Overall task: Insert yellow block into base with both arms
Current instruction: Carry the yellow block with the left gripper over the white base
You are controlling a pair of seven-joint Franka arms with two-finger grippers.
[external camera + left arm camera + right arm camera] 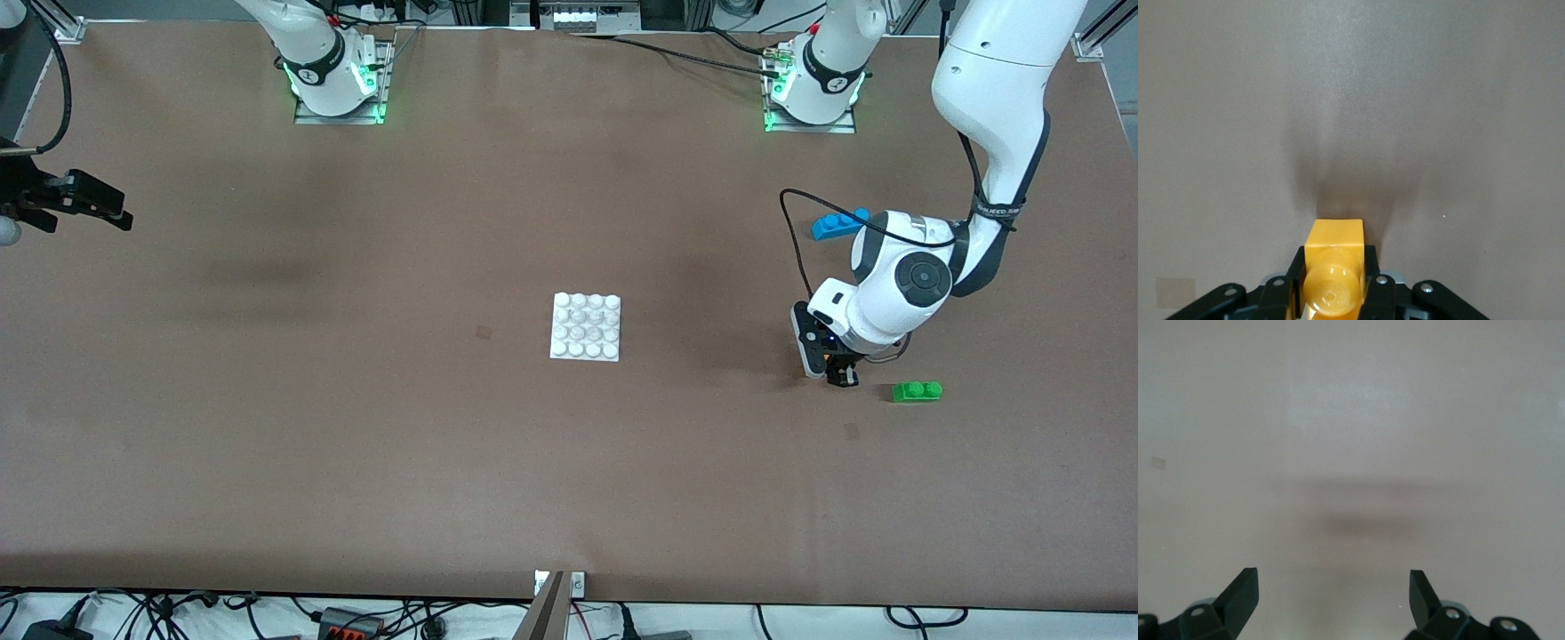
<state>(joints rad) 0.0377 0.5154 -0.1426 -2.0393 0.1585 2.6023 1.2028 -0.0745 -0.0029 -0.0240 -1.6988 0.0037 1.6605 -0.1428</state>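
Brown tabletop: one flat surface on which everything is set.
Arms counted: two, one based at each end of the table's robot edge.
Bricks counted: three, one yellow, one green, one blue.
Base counted: one white studded base, lying flat near the middle of the table with nothing seen on its studs.
Yellow block: gripped between the fingers of the left gripper; seen only in the left wrist view, with a round stud facing the camera.
Left gripper: closed on the yellow block, low over the tabletop toward the left arm's end, well apart from the base.
Green brick: laid on the table just beside the left gripper, toward the left arm's end.
Blue brick: laid farther from the front camera than the green brick, partly covered by the left arm.
Right gripper: held wide apart and empty at the right arm's end of the table, where that arm waits.
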